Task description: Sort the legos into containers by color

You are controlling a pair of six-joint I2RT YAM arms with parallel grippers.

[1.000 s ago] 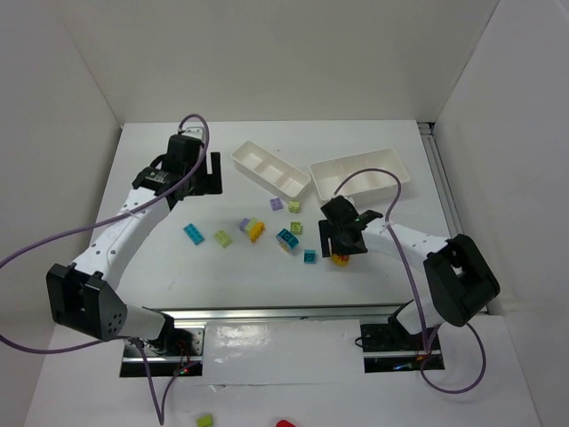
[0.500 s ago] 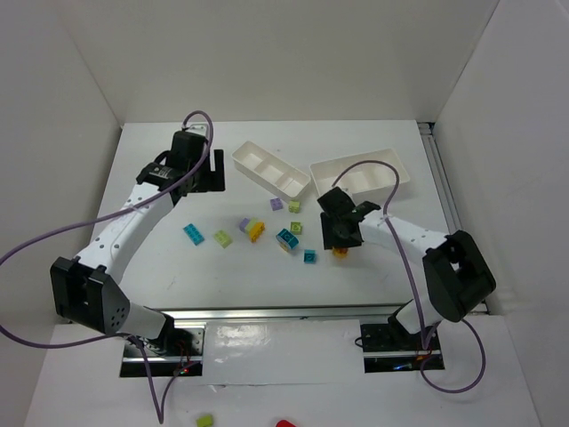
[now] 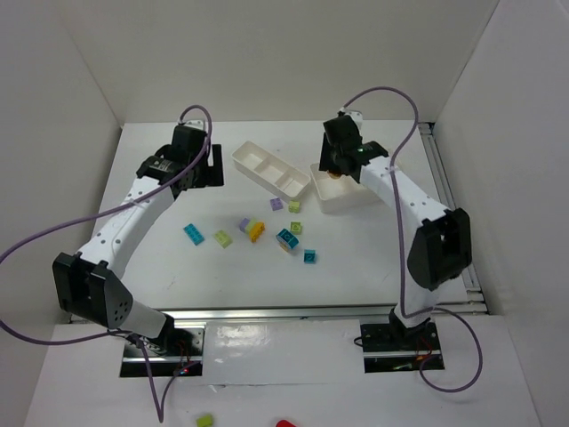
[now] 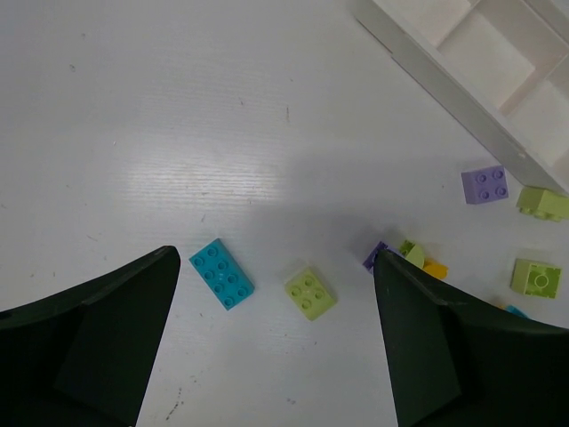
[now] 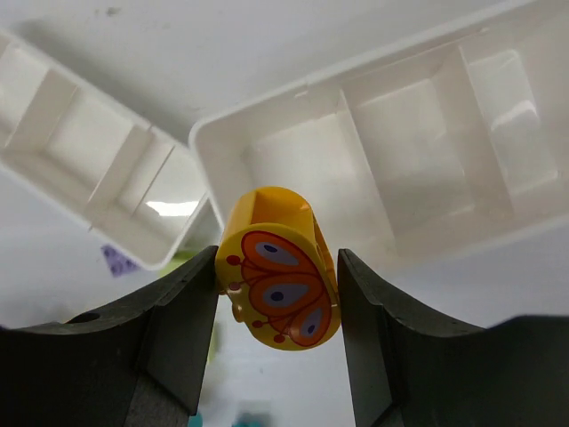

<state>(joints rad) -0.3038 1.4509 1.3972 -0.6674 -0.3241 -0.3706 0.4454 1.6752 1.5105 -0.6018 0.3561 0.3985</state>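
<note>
My right gripper (image 3: 335,169) (image 5: 277,294) is shut on a yellow lego with an orange butterfly print (image 5: 277,283) and holds it above the left compartment of the right white tray (image 3: 388,190) (image 5: 391,151). The left white tray (image 3: 269,169) (image 5: 80,169) lies beside it. My left gripper (image 3: 188,160) (image 4: 276,356) is open and empty, high above the table. Under it lie a cyan lego (image 4: 221,274) (image 3: 194,233) and a lime lego (image 4: 310,293) (image 3: 222,238). A purple, lime and yellow cluster (image 3: 251,229), a teal and lime pair (image 3: 289,236), a small teal lego (image 3: 309,256), a lavender lego (image 3: 276,204) (image 4: 484,185) and a lime lego (image 3: 294,206) (image 4: 542,204) lie mid-table.
White walls enclose the table on three sides. A purple cable loops over each arm. The black shape at the left gripper's far side is its own fingers. A lime piece (image 3: 204,419) and a red piece (image 3: 284,423) lie off the table in front.
My right gripper has lifted the yellow butterfly lego from the table's middle right and carried it back to above the right tray. The left arm shifted slightly.
</note>
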